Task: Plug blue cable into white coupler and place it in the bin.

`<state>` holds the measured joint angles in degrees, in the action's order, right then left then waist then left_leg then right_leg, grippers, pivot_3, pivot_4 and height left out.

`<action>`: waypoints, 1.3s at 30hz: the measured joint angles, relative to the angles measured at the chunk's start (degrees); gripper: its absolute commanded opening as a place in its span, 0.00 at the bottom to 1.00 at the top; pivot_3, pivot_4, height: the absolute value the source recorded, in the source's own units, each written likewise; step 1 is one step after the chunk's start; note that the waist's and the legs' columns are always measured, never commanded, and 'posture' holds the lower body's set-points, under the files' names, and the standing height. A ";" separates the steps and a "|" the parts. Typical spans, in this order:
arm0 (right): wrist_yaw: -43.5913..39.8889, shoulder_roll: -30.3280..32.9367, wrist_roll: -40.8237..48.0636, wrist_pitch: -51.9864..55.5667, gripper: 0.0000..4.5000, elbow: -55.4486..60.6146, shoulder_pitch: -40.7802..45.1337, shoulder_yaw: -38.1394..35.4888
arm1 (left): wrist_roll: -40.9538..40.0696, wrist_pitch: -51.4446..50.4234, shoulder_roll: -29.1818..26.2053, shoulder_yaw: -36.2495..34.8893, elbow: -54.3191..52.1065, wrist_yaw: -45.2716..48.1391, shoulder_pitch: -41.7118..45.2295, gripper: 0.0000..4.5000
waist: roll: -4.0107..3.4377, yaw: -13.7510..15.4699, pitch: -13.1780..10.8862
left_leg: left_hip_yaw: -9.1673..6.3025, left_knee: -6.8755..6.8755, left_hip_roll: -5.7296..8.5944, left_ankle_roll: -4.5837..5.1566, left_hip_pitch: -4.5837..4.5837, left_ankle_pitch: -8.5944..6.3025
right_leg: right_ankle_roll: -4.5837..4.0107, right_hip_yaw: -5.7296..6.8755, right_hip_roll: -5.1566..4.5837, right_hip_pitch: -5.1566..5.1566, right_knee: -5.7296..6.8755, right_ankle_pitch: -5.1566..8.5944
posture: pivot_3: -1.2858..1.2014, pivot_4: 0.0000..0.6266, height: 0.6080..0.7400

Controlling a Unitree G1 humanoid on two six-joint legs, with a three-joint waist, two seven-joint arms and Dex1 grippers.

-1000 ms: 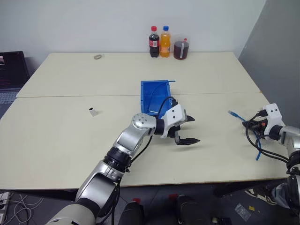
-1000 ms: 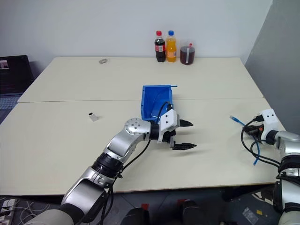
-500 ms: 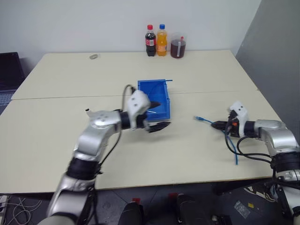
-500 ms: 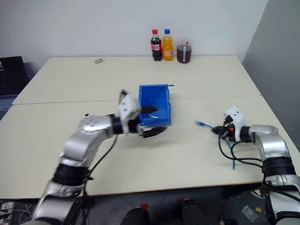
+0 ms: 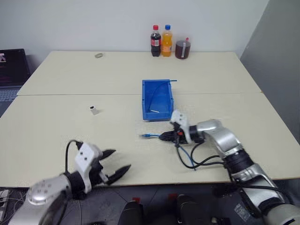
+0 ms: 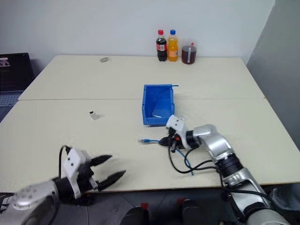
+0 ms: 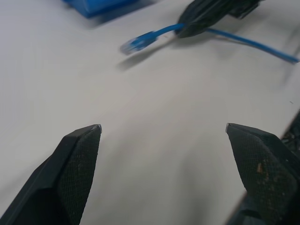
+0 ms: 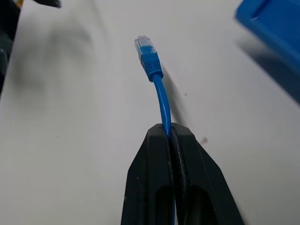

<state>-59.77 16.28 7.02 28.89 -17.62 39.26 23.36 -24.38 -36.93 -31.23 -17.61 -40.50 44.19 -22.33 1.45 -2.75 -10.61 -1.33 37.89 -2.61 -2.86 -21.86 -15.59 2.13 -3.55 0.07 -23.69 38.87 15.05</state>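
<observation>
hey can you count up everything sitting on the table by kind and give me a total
Bottles: 2, a cola bottle and an orange soda bottle
Cups: 1, the lidded cup of dark drink
Bins: 1, the bin
Cables: 2, the blue cable and another blue cable in the bin
Couplers: 1, the white coupler
Rings: 1, the small grey ring
Total: 8

The bin sits mid-table, white coupler to its left, bottles behind.
</observation>
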 measured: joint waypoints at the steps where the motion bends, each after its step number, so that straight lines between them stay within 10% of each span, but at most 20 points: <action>1: -0.05 -0.57 -0.45 -0.97 0.11 -0.67 0.42 0.55 | 0.35 0.52 -0.01 -0.04 -0.18 -0.53 -0.50 1.00 | -0.01 0.14 0.00 | 0.01 0.00 0.01 0.00 0.02 0.00 | -0.08 0.00 0.00 -0.02 0.03 0.05 | 0.52 0.24 1.00; 16: -1.31 1.47 2.11 2.83 0.84 8.04 -4.89 -2.18 | 3.41 7.88 -5.71 1.42 7.59 -1.68 4.48 1.00 | 0.03 0.78 0.02 | -0.10 -0.01 -0.02 0.00 -0.01 0.00 | -0.15 0.13 0.07 -0.04 0.09 0.10 | 0.52 0.24 1.00; 35: 9.33 16.44 21.06 26.74 0.84 46.31 -22.75 -22.29 | 14.57 34.13 -11.57 27.53 53.94 28.55 44.66 1.00 | -0.03 0.13 -0.02 | -0.05 -0.07 -0.08 0.03 -0.32 -0.02 | -0.13 -0.02 0.30 -0.38 0.09 0.10 | 0.52 0.24 1.00; 39: 12.60 16.41 22.60 27.71 0.85 48.92 -24.32 -22.96 | 15.75 40.51 -10.09 29.21 60.90 32.19 48.89 0.84 | -0.01 0.36 -0.01 | -0.03 -0.02 -0.07 0.03 -0.33 -0.02 | -0.11 -0.05 0.30 -0.36 0.08 0.09 | 0.52 0.24 1.00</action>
<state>-47.17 32.69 29.62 56.59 31.30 14.93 0.40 -8.63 3.57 -41.32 11.60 20.40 76.38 26.56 1.43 -2.40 -10.62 -1.36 37.87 -2.68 -2.84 -22.20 -15.61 2.02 -3.60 0.37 -24.05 38.95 15.14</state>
